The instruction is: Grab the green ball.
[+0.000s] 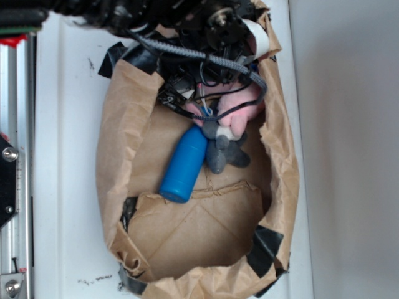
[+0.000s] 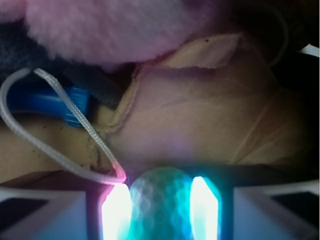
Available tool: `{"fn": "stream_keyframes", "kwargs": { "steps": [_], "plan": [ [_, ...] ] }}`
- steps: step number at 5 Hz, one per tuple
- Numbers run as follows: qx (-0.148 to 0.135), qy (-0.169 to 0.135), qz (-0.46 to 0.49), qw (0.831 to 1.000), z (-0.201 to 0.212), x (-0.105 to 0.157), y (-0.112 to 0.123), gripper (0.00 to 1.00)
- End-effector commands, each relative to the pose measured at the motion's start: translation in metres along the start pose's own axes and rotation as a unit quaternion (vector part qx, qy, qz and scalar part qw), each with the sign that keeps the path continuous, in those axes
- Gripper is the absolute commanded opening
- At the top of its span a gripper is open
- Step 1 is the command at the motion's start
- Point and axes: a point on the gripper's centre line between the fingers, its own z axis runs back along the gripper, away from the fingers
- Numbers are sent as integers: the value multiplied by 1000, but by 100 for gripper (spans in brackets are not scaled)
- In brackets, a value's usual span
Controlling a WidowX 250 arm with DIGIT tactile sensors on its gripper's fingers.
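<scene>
Low inside paper bag [image 1: 118,124], tool [image 2: 161,210] — fingers [image 2: 116,212] flanking green ball [image 2: 160,200]

We're seeing a mint-green ball [image 2: 161,200] w/ fine dimpled pattern, glowing btwn bright white-cyan pads [image 2: 116,212]. Cylinder [image 1: 184,164] is showing solid blue. Plush [image 1: 240,109] is looking pale pink; toy [image 1: 225,151] beside it is showing dark grey w/ a white patch. Bag [image 1: 124,124] is reading plain brown paper, black tape [image 1: 265,246] at corners. Cord [image 2: 75,115] is looking white-grey, braided. Table [image 1: 68,156] is showing white.
</scene>
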Motion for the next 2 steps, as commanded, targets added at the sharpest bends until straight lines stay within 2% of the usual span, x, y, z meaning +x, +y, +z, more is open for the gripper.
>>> {"fn": "stream_keyframes", "kwargs": {
  "steps": [1,2],
  "plan": [
    [26,-21,9,999,30,0,0,0],
    [9,-28,88,996,66,0,-4,0]
  ]
}}
